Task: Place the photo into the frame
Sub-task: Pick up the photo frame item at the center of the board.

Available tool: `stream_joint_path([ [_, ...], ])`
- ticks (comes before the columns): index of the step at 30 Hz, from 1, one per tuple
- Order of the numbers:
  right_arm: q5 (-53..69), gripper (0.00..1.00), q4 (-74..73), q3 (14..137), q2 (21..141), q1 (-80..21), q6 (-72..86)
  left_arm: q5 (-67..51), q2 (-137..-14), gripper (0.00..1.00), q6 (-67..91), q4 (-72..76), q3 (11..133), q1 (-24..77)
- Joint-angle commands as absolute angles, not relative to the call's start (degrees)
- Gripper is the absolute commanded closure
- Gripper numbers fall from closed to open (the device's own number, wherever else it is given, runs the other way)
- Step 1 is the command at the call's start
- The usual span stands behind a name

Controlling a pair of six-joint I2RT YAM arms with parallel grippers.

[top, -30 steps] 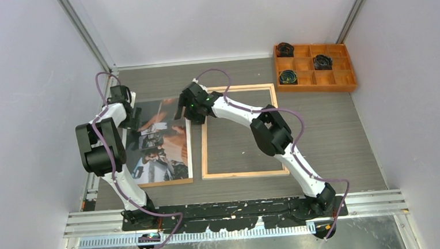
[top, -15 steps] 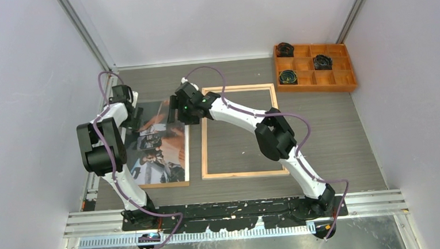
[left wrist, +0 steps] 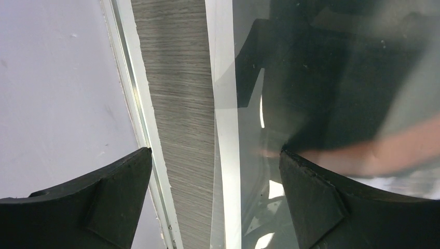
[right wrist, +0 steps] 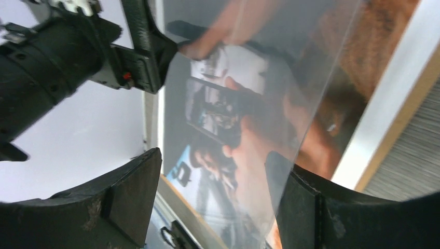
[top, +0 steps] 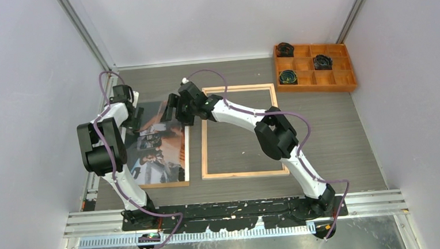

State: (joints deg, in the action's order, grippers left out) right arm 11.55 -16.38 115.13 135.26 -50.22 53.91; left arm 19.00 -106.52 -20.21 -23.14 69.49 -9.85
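The photo [top: 156,148], picture side up, lies at the left on a brown backing board [top: 163,184]. The frame [top: 205,154] lies beside it to the right, wood side up. A clear sheet [right wrist: 270,78] stands tilted over the photo [right wrist: 373,46]. My right gripper [top: 173,111] is open at the photo's far right edge, and the sheet's edge runs between its jaws [right wrist: 223,161]. My left gripper [top: 136,119] is open at the photo's far left edge. Its jaws [left wrist: 215,151] straddle the photo's white border [left wrist: 223,78], and it also shows in the right wrist view [right wrist: 145,52].
An orange compartment tray [top: 316,88] with a few dark round items stands at the back right. White walls close in on the left, back and right. The left wall rail [left wrist: 129,104] runs close beside my left gripper.
My right gripper has moved left from the frame's far left corner to over the photo's far right edge. The left gripper has stayed at the photo's far left edge.
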Motion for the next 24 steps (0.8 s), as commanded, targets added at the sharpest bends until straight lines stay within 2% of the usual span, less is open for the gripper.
stream_joint_path([
  [1,16.94,0.23,-6.21,114.54,132.76,-49.92,59.85,14.20,-108.84,0.04,-19.86,-27.22,67.10,-9.26],
  [3,16.01,0.27,-6.82,114.08,132.65,-49.76,59.34,14.02,-108.60,0.04,-19.95,-27.43,67.19,-9.28],
  [6,14.23,0.43,-7.81,113.03,131.77,-49.74,58.57,13.74,-108.17,0.04,-20.02,-28.20,67.60,-9.23],
  [8,13.67,0.59,-8.10,112.50,131.03,-49.51,58.46,13.52,-107.56,0.03,-19.96,-29.18,68.33,-9.36],
  [10,13.55,0.83,-9.02,112.68,130.11,-49.18,57.92,12.61,-106.37,0.02,-19.87,-31.23,69.71,-9.69],
  [12,14.62,0.96,-10.85,113.12,128.72,-48.25,56.81,11.00,-104.52,0.00,-19.69,-34.65,71.85,-10.13],
  [18,23.42,0.99,-23.32,109.43,117.33,-40.90,47.78,4.48,-96.64,0.00,-19.72,-45.23,78.61,-8.78],
  [24,28.91,0.99,-37.05,93.09,103.25,-30.97,36.85,5.80,-95.77,0.00,-18.52,-47.60,81.26,-0.99],
])
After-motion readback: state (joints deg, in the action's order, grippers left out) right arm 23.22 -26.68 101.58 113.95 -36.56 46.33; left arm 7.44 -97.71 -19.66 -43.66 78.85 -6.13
